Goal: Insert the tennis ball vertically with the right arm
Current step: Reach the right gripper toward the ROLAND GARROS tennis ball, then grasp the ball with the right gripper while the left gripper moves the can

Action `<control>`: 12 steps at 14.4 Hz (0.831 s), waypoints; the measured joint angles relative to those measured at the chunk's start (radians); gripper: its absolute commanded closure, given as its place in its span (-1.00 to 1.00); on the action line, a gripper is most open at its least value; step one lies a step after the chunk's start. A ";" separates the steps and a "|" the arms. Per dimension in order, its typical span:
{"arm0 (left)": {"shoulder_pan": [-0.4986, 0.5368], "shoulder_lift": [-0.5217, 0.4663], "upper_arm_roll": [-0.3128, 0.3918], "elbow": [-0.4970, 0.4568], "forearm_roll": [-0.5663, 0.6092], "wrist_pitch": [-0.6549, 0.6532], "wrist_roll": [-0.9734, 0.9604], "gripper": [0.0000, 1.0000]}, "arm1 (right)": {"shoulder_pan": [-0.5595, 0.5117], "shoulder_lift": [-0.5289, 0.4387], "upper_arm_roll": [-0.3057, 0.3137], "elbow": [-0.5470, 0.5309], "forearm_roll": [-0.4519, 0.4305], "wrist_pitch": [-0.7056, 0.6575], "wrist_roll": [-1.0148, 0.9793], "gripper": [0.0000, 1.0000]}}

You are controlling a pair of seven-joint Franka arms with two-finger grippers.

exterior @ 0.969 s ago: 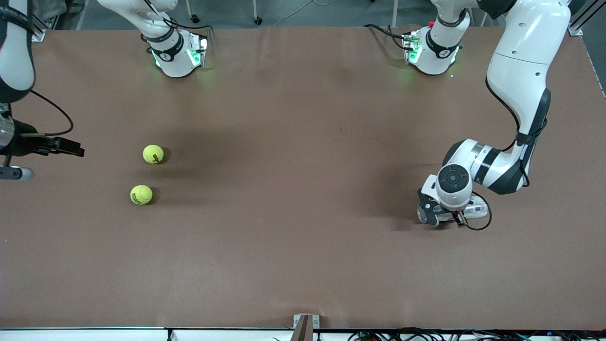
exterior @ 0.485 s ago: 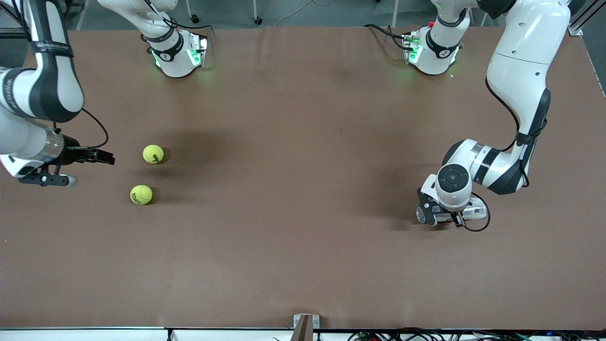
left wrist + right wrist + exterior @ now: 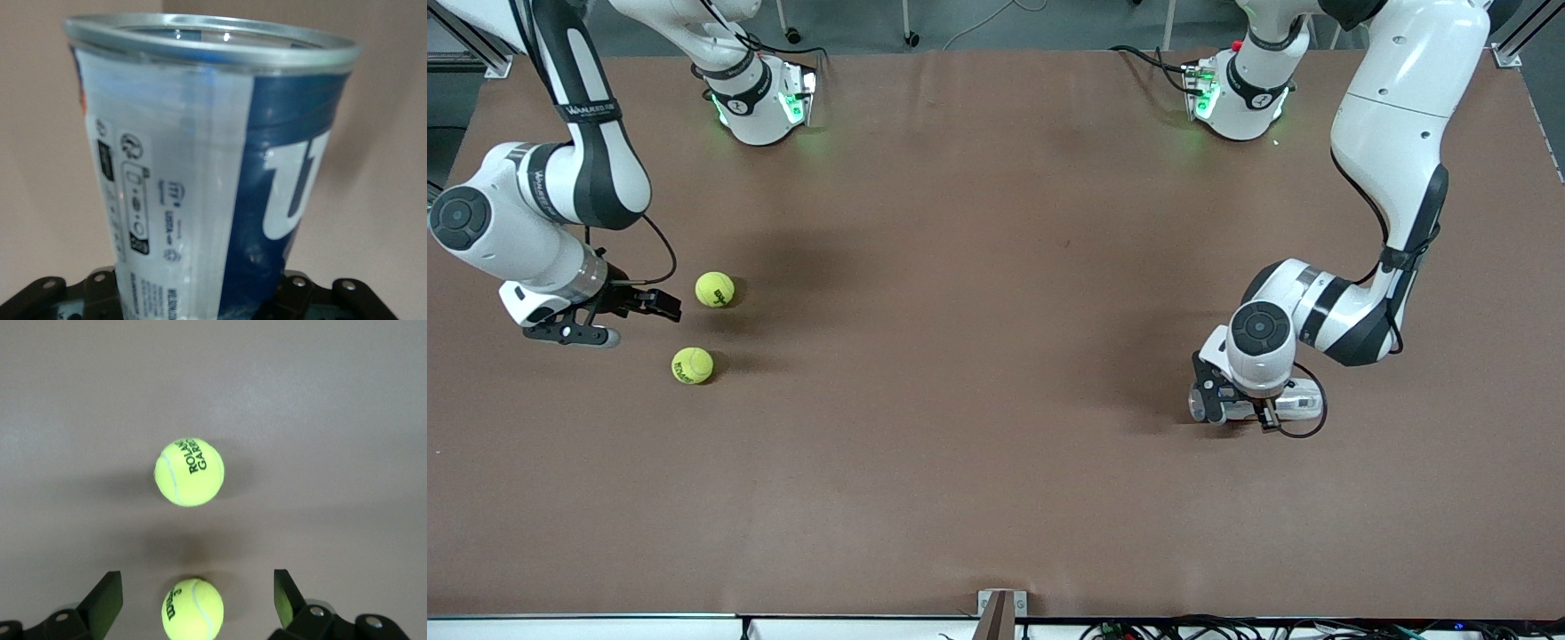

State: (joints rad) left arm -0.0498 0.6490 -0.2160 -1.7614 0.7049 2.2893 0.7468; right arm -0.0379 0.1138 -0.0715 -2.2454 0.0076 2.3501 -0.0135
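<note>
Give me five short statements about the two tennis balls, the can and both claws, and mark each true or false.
1. Two tennis balls lie on the table. True.
2. The right claw grips a ball. False: it is open, empty, beside the farther ball.
3. The left claw holds a can. True.
4. The balls touch. False: the nearer ball lies apart.
5. The can is opaque metal. False: its wall looks clear, with a metal rim.

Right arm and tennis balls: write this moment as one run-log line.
right gripper: open, beside yellow felt tennis balls | left gripper: holding clear blue-labelled ball can
</note>
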 measured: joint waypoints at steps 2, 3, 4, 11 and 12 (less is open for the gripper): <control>0.003 -0.012 -0.056 0.041 -0.038 -0.072 -0.001 -0.28 | 0.009 0.021 0.000 -0.004 0.010 0.061 0.000 -1.00; 0.002 -0.020 -0.086 0.063 -0.082 -0.101 -0.001 -0.28 | 0.013 0.040 0.000 -0.005 0.011 0.097 0.001 -1.00; -0.001 -0.025 -0.113 0.082 -0.128 -0.118 -0.001 -0.28 | 0.017 0.062 0.000 -0.005 0.011 0.132 0.002 -1.00; -0.008 -0.028 -0.243 0.141 -0.473 0.019 -0.007 -0.30 | 0.043 0.198 0.000 0.037 0.034 0.227 0.004 -1.00; -0.008 -0.019 -0.256 0.141 -0.502 0.083 -0.007 -0.30 | 0.043 0.203 0.000 0.041 0.035 0.222 0.004 -1.00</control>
State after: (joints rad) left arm -0.0582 0.6297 -0.4716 -1.6206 0.2025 2.3727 0.7397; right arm 0.0046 0.3172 -0.0715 -2.2042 0.0422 2.5724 -0.0095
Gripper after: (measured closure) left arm 0.348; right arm 0.000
